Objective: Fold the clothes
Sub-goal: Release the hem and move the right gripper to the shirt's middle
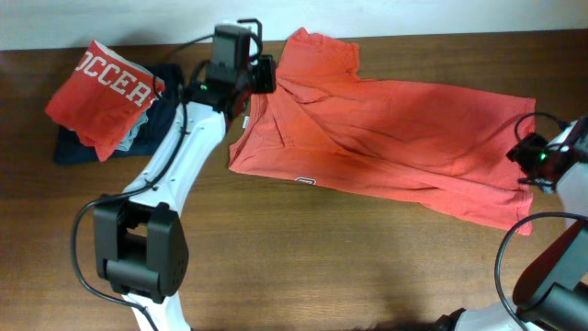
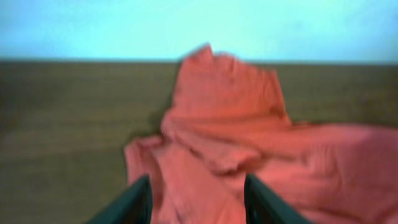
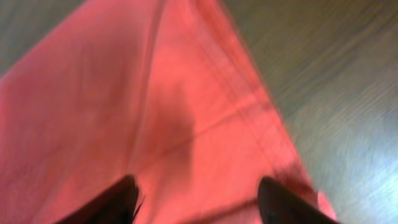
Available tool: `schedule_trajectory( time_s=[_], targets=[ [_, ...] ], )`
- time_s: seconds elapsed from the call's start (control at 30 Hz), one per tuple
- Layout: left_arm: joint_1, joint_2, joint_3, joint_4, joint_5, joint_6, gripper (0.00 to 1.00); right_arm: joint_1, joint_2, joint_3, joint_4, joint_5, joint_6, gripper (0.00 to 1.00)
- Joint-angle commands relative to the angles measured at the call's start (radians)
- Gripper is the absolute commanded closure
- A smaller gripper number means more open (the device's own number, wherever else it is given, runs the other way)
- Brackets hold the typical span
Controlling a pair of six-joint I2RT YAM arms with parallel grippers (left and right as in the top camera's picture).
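Wooden surface point(image 1: 367, 267) | 1 coral-red T-shirt point(image 1: 395, 138) spread mid-surface | 1 folded red lettered shirt point(image 1: 101, 92) atop 1 navy garment point(image 1: 73, 147), left | left tool point(image 2: 198, 186) parted, empty, over collar | right tool point(image 3: 196, 190) parted, empty, over hem

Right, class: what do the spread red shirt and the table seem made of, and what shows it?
Shirt: soft matte knit, probably cotton; it wrinkles, lies limp and shows stitched seams. Table: wood or wood-look laminate, I cannot tell which; brown streaked grain with a slight sheen.
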State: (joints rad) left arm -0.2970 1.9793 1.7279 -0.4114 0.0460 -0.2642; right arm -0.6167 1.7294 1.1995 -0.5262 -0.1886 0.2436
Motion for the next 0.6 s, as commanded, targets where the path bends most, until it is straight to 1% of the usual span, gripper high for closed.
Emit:
schedule_trajectory(
  time_s=[0.0,0.1,0.2,0.23,0.27,0.3,0.33,0.4,0.43,0.57],
  targets=[
    [0.034,0.005,0.094,-0.086,-0.035,-0.018,0.46,0.045,-0.003,0.161,-0.156,-0.096,-0.134,0.48],
    [0.053,0.005,0.105,-0.106,-0.036,-0.023,0.33,0.119,-0.003,0.271,-0.327,-0.091,-0.222,0.52],
    [0.066,0.005,0.105,-0.124,-0.036,-0.023,0.23,0.203,-0.003,0.310,-0.404,-0.091,-0.295,0.59],
    [0.067,0.005,0.105,-0.129,-0.035,-0.023,0.18,0.241,-0.003,0.310,-0.414,-0.089,-0.317,0.61],
    [0.067,0.005,0.105,-0.133,-0.035,-0.023,0.04,0.278,-0.001,0.308,-0.426,-0.088,-0.344,0.69],
    [0.067,0.005,0.105,-0.139,-0.035,-0.023,0.01,0.319,0.003,0.303,-0.431,-0.088,-0.374,0.75],
    [0.067,0.005,0.105,-0.148,-0.035,-0.023,0.01,0.355,0.007,0.298,-0.435,-0.088,-0.398,0.78],
    [0.066,0.005,0.105,-0.164,-0.035,-0.023,0.01,0.427,0.019,0.289,-0.436,-0.089,-0.447,0.92],
    [0.065,0.005,0.105,-0.168,-0.035,-0.023,0.01,0.449,0.024,0.287,-0.436,-0.089,-0.455,0.96],
    [0.064,0.005,0.105,-0.170,-0.035,-0.023,0.01,0.550,0.054,0.278,-0.443,-0.084,-0.476,0.96]
  ],
)
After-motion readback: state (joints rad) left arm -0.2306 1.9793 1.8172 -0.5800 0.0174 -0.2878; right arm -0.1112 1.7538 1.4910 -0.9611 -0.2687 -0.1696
